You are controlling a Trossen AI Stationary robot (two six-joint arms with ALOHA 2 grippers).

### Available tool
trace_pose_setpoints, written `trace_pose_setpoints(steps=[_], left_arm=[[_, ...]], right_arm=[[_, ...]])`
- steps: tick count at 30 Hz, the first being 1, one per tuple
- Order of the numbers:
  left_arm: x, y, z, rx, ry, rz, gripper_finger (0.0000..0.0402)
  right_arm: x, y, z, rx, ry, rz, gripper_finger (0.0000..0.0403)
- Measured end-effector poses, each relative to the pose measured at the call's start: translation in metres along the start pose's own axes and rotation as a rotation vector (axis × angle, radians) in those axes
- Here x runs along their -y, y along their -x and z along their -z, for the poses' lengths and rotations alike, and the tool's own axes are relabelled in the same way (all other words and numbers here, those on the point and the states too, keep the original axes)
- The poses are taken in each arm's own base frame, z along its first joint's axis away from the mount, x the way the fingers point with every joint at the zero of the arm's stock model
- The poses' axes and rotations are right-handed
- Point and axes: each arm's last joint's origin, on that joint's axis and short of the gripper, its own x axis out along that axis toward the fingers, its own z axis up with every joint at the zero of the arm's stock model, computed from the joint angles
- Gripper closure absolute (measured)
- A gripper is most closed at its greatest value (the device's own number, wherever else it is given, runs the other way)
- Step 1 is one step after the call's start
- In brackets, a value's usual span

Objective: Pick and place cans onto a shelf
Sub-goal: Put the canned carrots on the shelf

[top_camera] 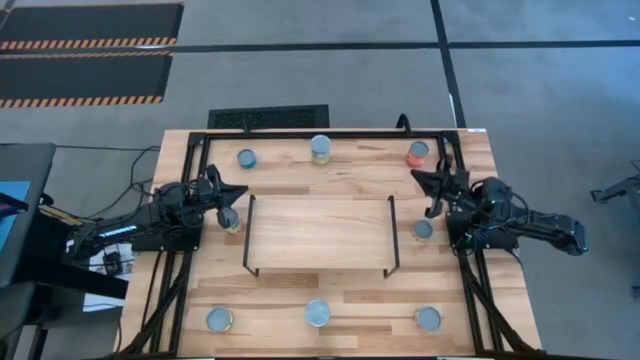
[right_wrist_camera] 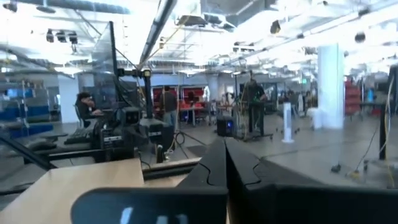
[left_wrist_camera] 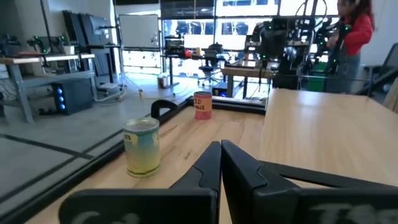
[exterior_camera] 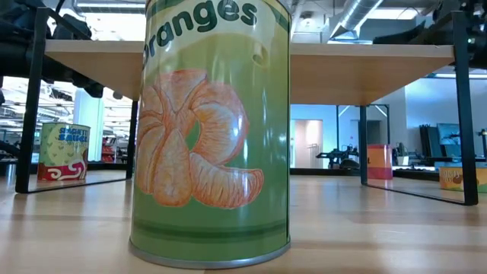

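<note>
Grey floor with hazard-striped mats (top_camera: pixel 90 40) surrounded a butcher-block table (top_camera: pixel 340 300) on a black frame. At its middle stood the shelf (top_camera: pixel 320 232), a low light-wood platform on thin black wire legs, with nothing on top.

Eight cans stood on the table, none on the shelf. Three lined the far edge: a blue-sided one (top_camera: pixel 246 158), a yellow-green one (top_camera: pixel 320 149) and an orange-red one (top_camera: pixel 417 153). Three lined the near edge, at left (top_camera: pixel 219 320), middle (top_camera: pixel 317 314) and right (top_camera: pixel 428 319), all showing round silver tops. One more (top_camera: pixel 231 218) sat just left of the shelf, another (top_camera: pixel 423 229) just right of it.

From the low view, a green can (exterior_camera: pixel 211 129) printed with orange segments filled the foreground, upright on the wood, in front of the shelf. A red-and-green can (exterior_camera: pixel 63 152) stood well behind on one side, a pink one (exterior_camera: pixel 379 161) on the other.

Two arms flanked the shelf. The left gripper (top_camera: pixel 240 190) hung near the can left of the shelf, its fingers (left_wrist_camera: pixel 211 168) pressed together on nothing; its wrist view showed a yellow-green can (left_wrist_camera: pixel 142 147) and a red one (left_wrist_camera: pixel 202 105) ahead. The right gripper (top_camera: pixel 418 176) hung between the orange-red can and the can right of the shelf, its fingers (right_wrist_camera: pixel 217 165) also closed and empty.
</note>
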Motion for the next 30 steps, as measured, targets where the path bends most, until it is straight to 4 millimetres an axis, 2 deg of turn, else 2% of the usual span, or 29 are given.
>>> trace_pose_setpoints(steps=[5,10,21,25,30], left_arm=[[-0.001,0.0,-0.003,0.027,-0.04,-0.044,0.0401],[-0.001,0.0,-0.003,0.03,-0.024,-0.04,0.0401],[-0.001,0.0,-0.003,0.03,-0.024,-0.04,0.0401],[-0.001,0.0,-0.003,0.033,-0.047,-0.04,0.0401],[-0.001,0.001,-0.01,0.099,-0.065,-0.041,0.0401]], right_arm=[[-0.001,-0.014,-0.012,0.048,0.084,0.005,0.04],[-0.003,-0.038,-0.014,-0.035,0.135,-0.004,0.04],[-0.007,-0.116,-0.003,-0.291,0.168,-0.064,0.0401],[-0.002,-0.147,0.0,-0.431,0.17,-0.065,0.0401],[0.006,-0.187,-0.006,-0.583,0.172,-0.042,0.0401]])
